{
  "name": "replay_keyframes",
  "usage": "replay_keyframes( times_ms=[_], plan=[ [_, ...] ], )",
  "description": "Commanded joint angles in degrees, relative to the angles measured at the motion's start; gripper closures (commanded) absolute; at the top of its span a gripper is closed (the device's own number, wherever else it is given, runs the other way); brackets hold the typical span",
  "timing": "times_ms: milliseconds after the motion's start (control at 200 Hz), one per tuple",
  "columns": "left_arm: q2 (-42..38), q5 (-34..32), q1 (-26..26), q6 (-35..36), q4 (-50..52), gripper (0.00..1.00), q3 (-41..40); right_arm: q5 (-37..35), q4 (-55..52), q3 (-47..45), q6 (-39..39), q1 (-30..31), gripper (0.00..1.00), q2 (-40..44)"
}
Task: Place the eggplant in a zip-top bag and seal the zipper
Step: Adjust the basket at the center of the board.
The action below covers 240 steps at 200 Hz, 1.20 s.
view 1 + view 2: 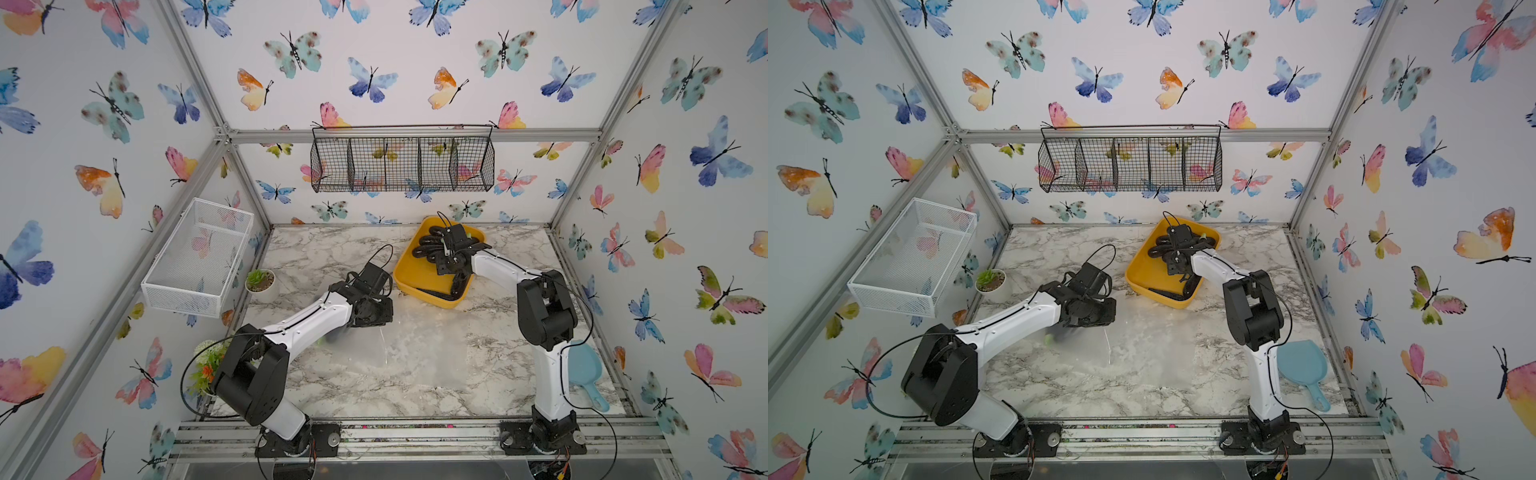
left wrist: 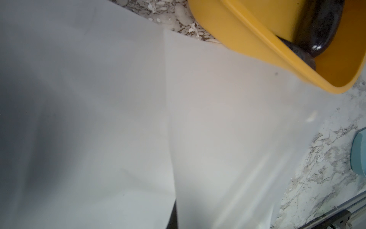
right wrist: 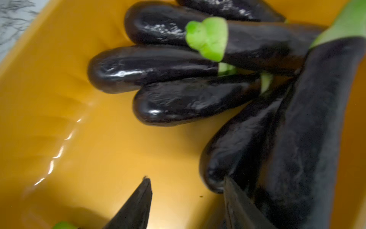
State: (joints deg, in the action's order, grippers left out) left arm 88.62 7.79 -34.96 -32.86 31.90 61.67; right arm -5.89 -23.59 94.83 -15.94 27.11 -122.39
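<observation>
Several dark purple eggplants (image 3: 158, 69) with green stems lie piled in a yellow tray (image 1: 409, 278) at the back of the marble table. My right gripper (image 3: 186, 178) hangs open low inside the tray, over bare tray floor. One of its fingertips (image 3: 233, 190) touches the end of an eggplant (image 3: 227, 154). In both top views this gripper (image 1: 440, 253) sits over the pile. The zip-top bag (image 2: 217, 128), clear and frosted, spreads across the table (image 1: 399, 349) in front of the tray. My left gripper (image 1: 376, 322) is shut on the bag's edge. A blurred dark shape with a green end (image 1: 328, 338) shows beside the left forearm.
A blue scoop (image 1: 584, 370) lies by the right arm's base. A small potted succulent (image 1: 259, 282) and a flowering plant (image 1: 205, 365) stand along the left edge. A white mesh basket (image 1: 195, 257) hangs on the left wall and a black wire basket (image 1: 403, 164) on the back wall.
</observation>
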Motion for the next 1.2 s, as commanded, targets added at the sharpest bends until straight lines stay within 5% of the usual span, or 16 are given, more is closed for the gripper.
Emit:
replay_keyframes(
  times_ms=[0,110,430,636,901,1196],
  plan=[
    [-3.0,0.1,0.1,-0.1,0.3,1.00,-1.2,13.4,1.2,-4.1,-0.7,0.6,0.41,2.4],
    [-3.7,0.1,1.1,-0.1,0.5,1.00,-1.9,20.8,-1.4,-8.5,0.9,0.6,0.43,6.0],
    [-3.3,-0.6,2.4,1.8,1.3,0.99,1.3,14.1,-7.5,-20.1,3.0,0.6,0.40,15.1],
    [1.1,0.4,2.5,6.4,0.7,0.97,0.8,10.9,-9.3,-13.7,4.5,0.6,0.38,15.6],
    [2.5,0.6,2.2,-1.5,2.3,0.97,5.8,-1.7,-14.2,-10.3,-18.0,0.5,0.38,16.3],
    [2.2,-3.5,1.5,-3.2,5.4,0.98,8.7,-8.4,-20.7,6.8,-19.7,-1.6,0.37,4.6]
  ],
)
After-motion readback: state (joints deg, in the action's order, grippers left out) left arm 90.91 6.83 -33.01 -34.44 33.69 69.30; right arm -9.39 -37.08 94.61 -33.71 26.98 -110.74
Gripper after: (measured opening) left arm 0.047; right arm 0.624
